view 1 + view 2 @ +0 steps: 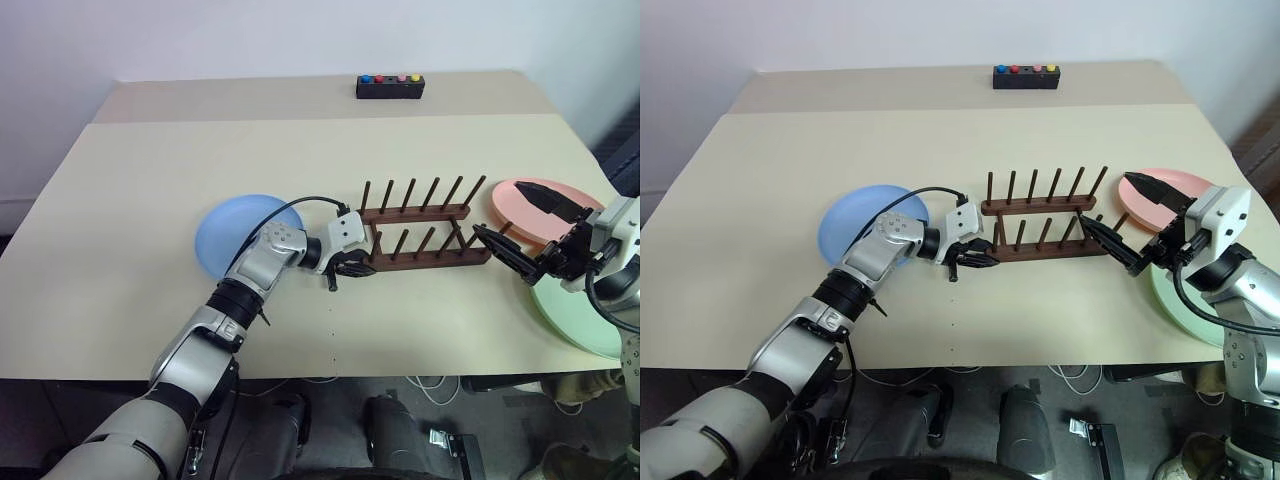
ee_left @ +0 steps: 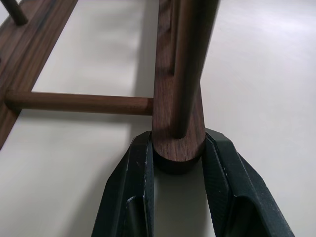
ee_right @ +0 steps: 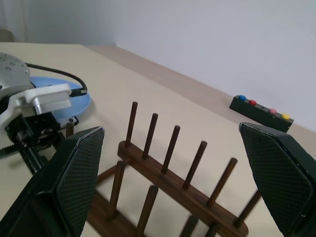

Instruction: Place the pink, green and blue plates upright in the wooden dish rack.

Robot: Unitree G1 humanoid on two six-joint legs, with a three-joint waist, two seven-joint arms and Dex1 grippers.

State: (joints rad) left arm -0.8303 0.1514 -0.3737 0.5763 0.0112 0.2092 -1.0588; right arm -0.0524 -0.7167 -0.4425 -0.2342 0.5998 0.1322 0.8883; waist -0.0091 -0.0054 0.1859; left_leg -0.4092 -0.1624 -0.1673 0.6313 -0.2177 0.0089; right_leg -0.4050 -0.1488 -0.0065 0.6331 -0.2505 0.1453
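Right now my left gripper [image 1: 352,268] pinches the wooden dish rack [image 1: 425,232] by its nine-o'clock rail end to position it, right gripper [image 1: 525,232] gaping wide at three o'clock; next, I judge, comes fetching a plate.

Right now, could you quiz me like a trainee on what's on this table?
1. True or false: a plate already stands in the wooden dish rack.
2. What does the left gripper clamp?
A. the blue plate
B. the end of a rack rail
C. a cable
3. Which plate lies nearest the table's front edge: the pink plate, blue plate, or green plate?

Key: 1 false, the rack holds no plates. 2 B. 3 green.
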